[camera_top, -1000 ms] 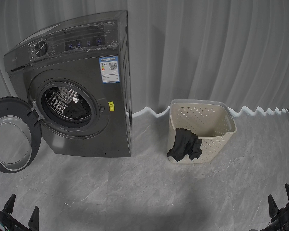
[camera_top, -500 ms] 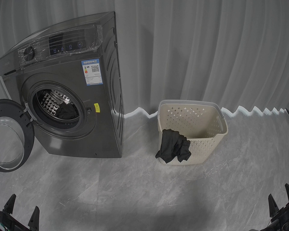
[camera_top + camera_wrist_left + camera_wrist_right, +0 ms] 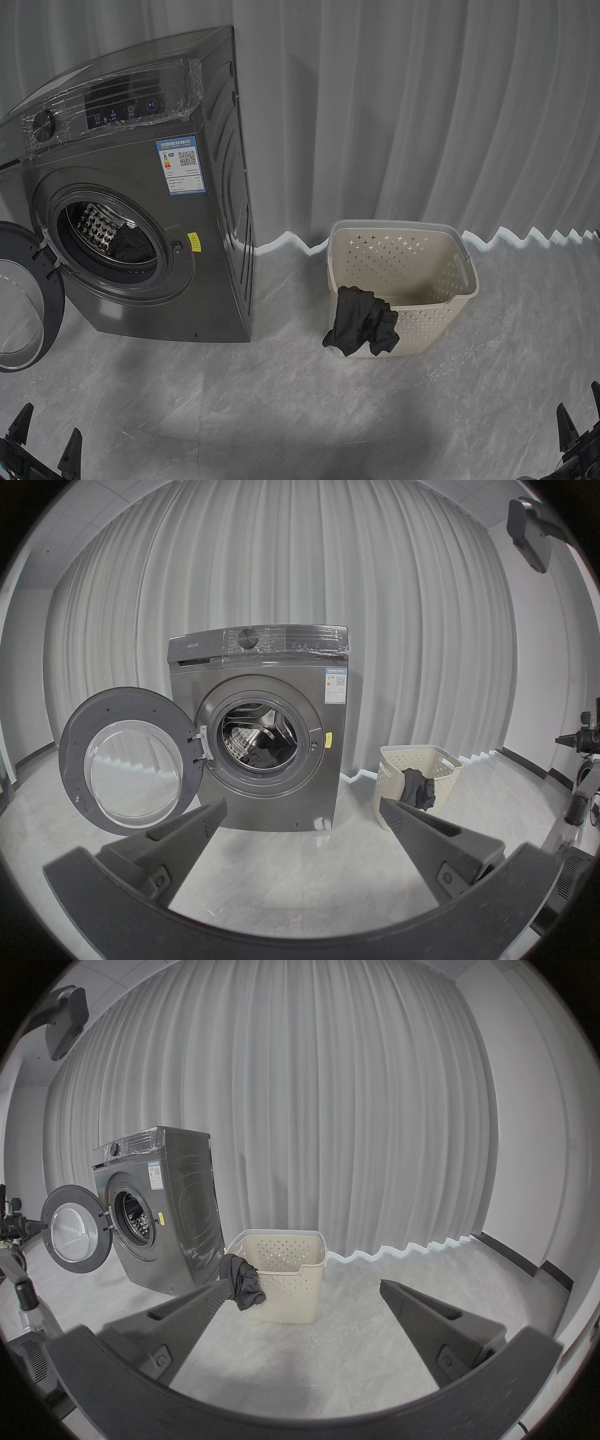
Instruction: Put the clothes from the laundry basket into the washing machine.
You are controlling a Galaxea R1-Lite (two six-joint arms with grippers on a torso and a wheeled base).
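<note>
One dark garment (image 3: 128, 247) lies in the drum (image 3: 94, 225) of the washing machine (image 3: 144, 187), whose door (image 3: 22, 300) hangs open. A second garment (image 3: 362, 322) is draped over the near rim of the laundry basket (image 3: 465, 275), which stands on the floor (image 3: 281, 400) beside the machine. That piece looks like the load left to move. The left claw (image 3: 301, 804) and right claw (image 3: 301, 1284) are spread wide and empty, well apart from the basket. The near wall hides part of the basket's bottom, so more clothes may lie there.
</note>
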